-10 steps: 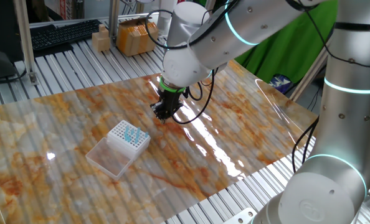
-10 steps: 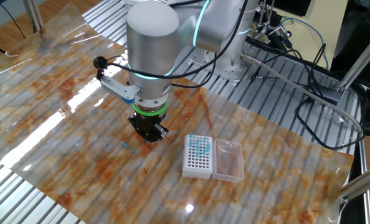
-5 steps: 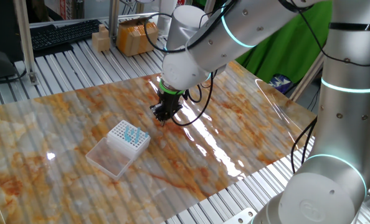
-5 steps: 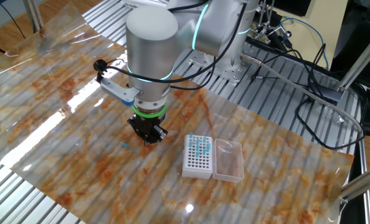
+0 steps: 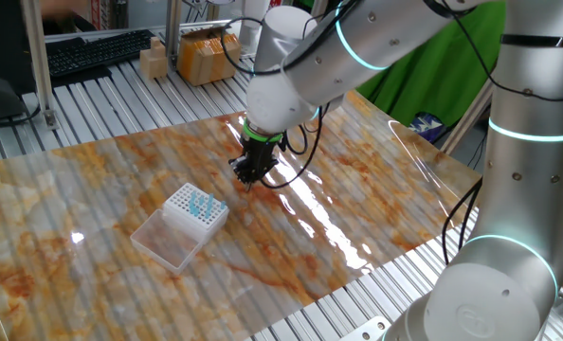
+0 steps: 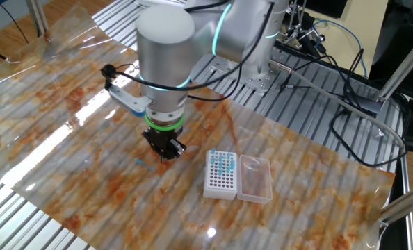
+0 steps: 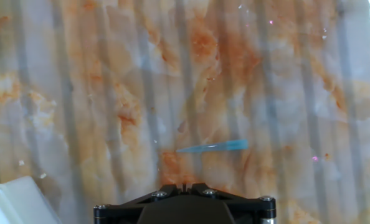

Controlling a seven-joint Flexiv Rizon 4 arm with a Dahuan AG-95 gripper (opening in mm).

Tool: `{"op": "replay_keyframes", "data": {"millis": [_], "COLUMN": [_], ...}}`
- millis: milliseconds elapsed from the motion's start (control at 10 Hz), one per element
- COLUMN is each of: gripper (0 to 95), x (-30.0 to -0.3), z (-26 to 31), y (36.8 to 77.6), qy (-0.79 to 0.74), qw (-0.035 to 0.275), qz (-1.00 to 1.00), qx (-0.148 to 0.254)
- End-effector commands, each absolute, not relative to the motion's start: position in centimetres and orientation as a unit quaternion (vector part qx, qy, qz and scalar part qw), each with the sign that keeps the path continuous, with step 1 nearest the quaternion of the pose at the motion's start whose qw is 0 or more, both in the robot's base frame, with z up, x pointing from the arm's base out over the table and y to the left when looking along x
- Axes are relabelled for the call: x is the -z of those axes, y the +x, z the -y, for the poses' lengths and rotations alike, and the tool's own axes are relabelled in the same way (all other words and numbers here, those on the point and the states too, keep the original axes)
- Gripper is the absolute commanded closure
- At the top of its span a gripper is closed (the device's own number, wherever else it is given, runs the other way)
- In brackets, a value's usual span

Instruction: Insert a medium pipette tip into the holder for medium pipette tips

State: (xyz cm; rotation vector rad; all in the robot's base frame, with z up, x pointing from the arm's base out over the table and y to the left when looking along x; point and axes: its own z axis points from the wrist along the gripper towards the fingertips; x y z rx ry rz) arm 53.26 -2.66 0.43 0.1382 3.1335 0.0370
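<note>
The medium pipette tip point(image 7: 213, 147) lies flat on the marbled table sheet, a thin bluish sliver just ahead of my gripper point(image 7: 184, 185). It also shows in the other fixed view point(image 6: 145, 164), left of the gripper point(image 6: 166, 154). In the fixed view the gripper point(image 5: 248, 180) hovers low over the sheet and hides the tip. The jaws stand together, holding nothing. The white holder point(image 5: 194, 210) point(image 6: 220, 173) stands apart from the gripper, with teal tips point(image 6: 225, 164) in some holes. One corner of the holder point(image 7: 17, 202) shows in the hand view.
The holder's clear lid point(image 5: 166, 240) point(image 6: 255, 178) lies open beside it. Cardboard boxes point(image 5: 201, 52) and a keyboard point(image 5: 97, 52) sit beyond the sheet. Cables point(image 6: 331, 83) run over the metal table by the arm's base.
The arm has hardly moved over the sheet, with the gripper staying low near the lying tip. The tip and the holder have not moved.
</note>
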Motion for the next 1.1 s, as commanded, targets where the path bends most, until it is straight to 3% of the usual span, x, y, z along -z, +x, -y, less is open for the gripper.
{"op": "replay_keyframes", "data": {"millis": [100,600,1100], "gripper": [95.0,95.0,95.0], "x": [-0.3,-1.1,-2.1], "z": [2.7,3.5,4.8], "y": [53.3,53.5,53.6], "qy": [0.059,0.121,0.170], "qw": [0.003,-0.042,-0.059], "qz": [-0.998,-0.990,-0.983], "qx": [-0.012,-0.050,-0.047]}}
